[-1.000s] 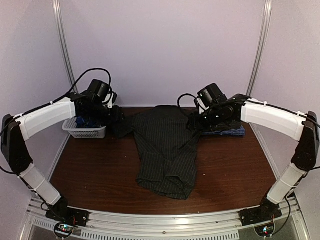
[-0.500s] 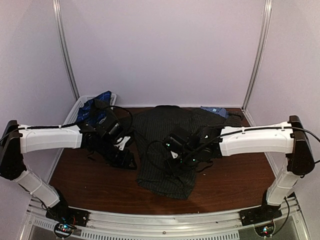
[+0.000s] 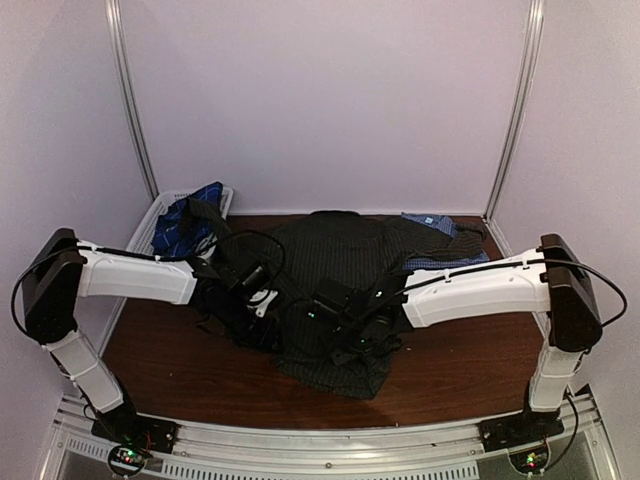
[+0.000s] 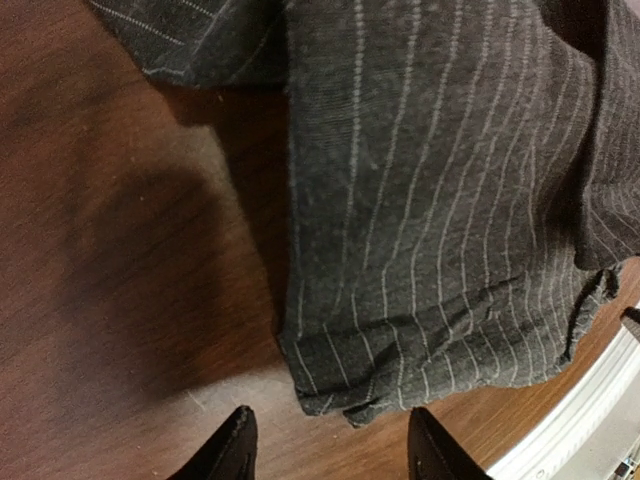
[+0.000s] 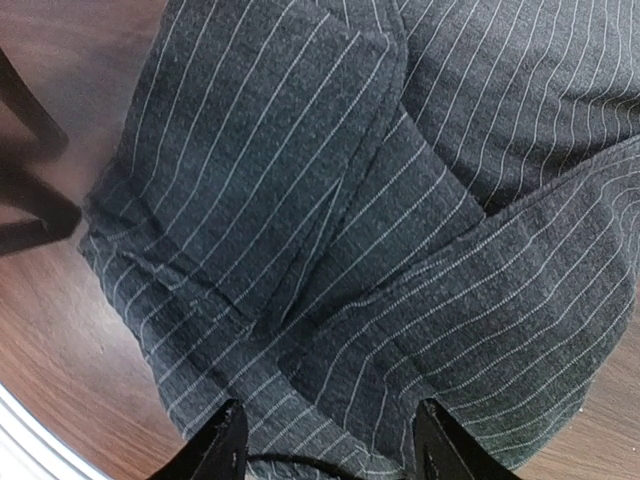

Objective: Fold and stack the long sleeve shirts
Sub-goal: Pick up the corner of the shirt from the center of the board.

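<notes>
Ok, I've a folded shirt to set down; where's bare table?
Near right, between the pinstripe shirt and the table edge; near left, in front of the basket. Crowded: the middle, left gripper and right gripper over that shirt; far right, the checked shirt.

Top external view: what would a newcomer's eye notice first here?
The charcoal pinstriped shirt lies spread on the brown table's middle. The white left arm and right arm bend inward over it, left tool and right tool open near its hem. A white basket holding blue cloth stands far left.
</notes>
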You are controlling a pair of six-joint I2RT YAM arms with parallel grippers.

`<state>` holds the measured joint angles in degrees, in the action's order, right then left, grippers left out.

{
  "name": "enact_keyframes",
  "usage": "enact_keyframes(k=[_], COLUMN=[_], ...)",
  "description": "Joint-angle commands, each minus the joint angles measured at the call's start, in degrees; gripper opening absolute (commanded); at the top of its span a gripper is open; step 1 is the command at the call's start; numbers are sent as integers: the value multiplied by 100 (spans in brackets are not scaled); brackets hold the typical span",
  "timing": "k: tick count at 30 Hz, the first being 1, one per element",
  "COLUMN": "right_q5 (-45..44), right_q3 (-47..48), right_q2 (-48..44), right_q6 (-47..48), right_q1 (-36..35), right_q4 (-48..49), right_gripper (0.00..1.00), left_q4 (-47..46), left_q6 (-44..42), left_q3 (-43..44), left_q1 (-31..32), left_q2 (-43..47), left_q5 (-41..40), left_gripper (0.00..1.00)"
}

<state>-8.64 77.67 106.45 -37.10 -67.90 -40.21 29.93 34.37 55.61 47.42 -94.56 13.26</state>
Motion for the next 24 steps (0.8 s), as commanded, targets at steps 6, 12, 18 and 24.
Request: enact_keyframes(k=[6, 12, 18, 24], right_q5=[-183, 67, 114, 97], right_q3=[-110, -494, -697, -730], right_q2=[139, 126, 88, 56], right_q6=[-255, -319, -479, -595], right_q1=[-61, -64, -70, -66], right_q4=[323, 694, 866, 906], right_gripper=[56, 56, 53, 31], left_q4=[-486, -488, -479, -488], left_q6=[58, 195, 349, 580], left_q3=[-93, -293, -435, -638], left_q1=[45, 127, 168, 282], left_q2=[-293, -262, -3, 345], left_q5=[108, 117, 223, 285], left_gripper=[41, 21, 1, 0])
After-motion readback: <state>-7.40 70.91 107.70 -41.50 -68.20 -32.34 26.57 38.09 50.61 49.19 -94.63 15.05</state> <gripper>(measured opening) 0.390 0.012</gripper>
